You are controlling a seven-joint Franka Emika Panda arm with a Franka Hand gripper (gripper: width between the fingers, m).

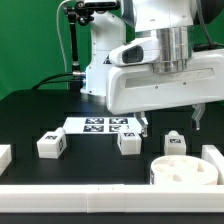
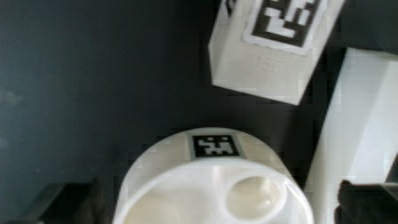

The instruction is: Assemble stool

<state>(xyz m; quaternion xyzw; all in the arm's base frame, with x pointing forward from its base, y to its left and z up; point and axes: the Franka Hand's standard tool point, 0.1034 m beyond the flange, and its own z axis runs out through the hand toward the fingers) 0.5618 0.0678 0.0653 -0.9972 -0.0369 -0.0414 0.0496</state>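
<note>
The round white seat (image 1: 185,172) lies on the black table at the exterior view's lower right. In the wrist view the seat (image 2: 196,185) shows its tag and a hole in its top. Three small white tagged legs stand apart on the table: one (image 1: 52,145), a second (image 1: 128,142), and a third (image 1: 176,143) just behind the seat. One leg (image 2: 276,40) shows in the wrist view beyond the seat. My gripper (image 1: 170,124) hangs above the seat with its fingers wide apart and holds nothing. In the wrist view the gripper (image 2: 222,212) has the seat showing between its dark fingertips (image 2: 71,202).
The marker board (image 1: 100,125) lies flat behind the legs. Plain white bars edge the work area: one along the front (image 1: 100,192), one at the left (image 1: 4,155), one at the right (image 1: 212,156), which also shows in the wrist view (image 2: 356,120). The robot base stands at the back.
</note>
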